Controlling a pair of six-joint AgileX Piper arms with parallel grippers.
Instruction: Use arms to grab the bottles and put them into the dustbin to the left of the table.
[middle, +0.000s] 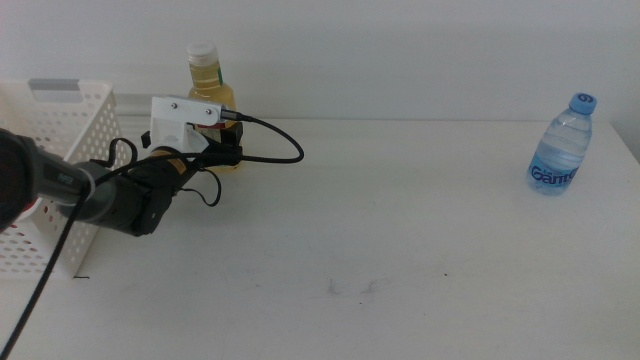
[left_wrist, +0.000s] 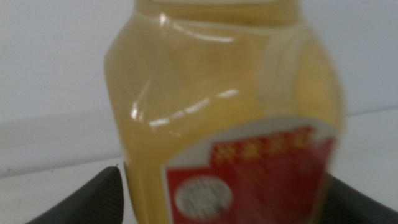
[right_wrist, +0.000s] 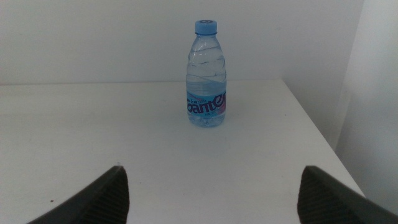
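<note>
The yellow-liquid bottle (middle: 205, 78) with a white cap stands at the back left of the table (middle: 400, 250). My left gripper (middle: 228, 152) reaches it from the left. In the left wrist view the bottle (left_wrist: 217, 112) fills the space between the open jaws of the left gripper (left_wrist: 224, 199), which stand close on either side of it. The clear water bottle (middle: 560, 145) with a blue cap stands at the far right. In the right wrist view it (right_wrist: 206, 81) stands well ahead of my open, empty right gripper (right_wrist: 214, 186). The white dustbin (middle: 60, 110) is at the left edge. Something red shows partly inside it.
A black cable (middle: 270, 140) loops from the left arm's white bracket (middle: 180, 120) over the table. The table's right edge (right_wrist: 317, 134) runs just beyond the water bottle. Faint scuff marks (middle: 350, 288) lie near the front middle.
</note>
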